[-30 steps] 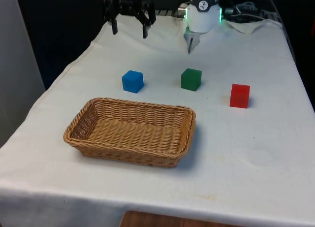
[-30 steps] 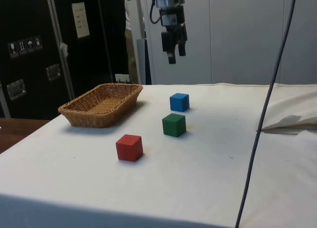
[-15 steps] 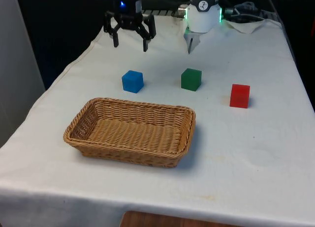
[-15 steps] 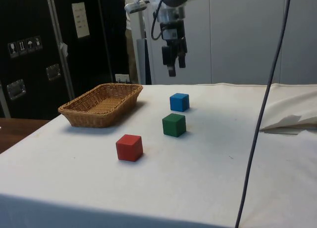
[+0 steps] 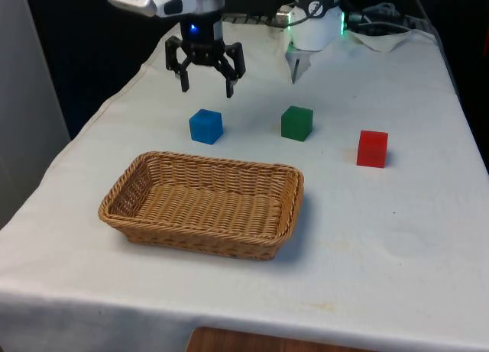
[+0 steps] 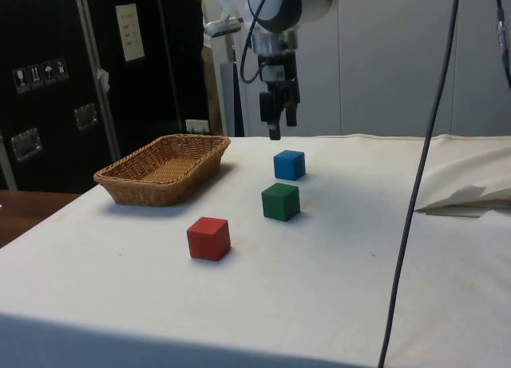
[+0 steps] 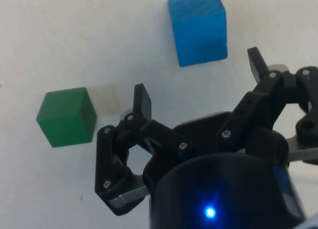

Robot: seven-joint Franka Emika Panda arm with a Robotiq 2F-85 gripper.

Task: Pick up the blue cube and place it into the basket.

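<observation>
the approach step was in hand: the gripper (image 5: 206, 87) hung above and just behind the blue cube (image 5: 206, 126) on the counter (image 5: 367, 230), fingers (image 7: 142, 102) spread and empty, needing to centre, then descend, before the basket (image 5: 200, 237).

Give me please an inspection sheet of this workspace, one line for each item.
Surface: white cloth covers the table; some wrinkles near the edges.
Job's things: blue cube sits on the cloth, untouched; wicker basket is empty and apart from the cube.
Clutter: green cube and red cube stand in a row with the blue one, each apart.
Grippers: gripper is open, holds nothing, and hangs above the blue cube.
Cables: a dark cable hangs down across the side view; more cables lie on a bunched cloth at the table's far end.
Surroundings: dark cabinets and a white wall in the side view.
</observation>
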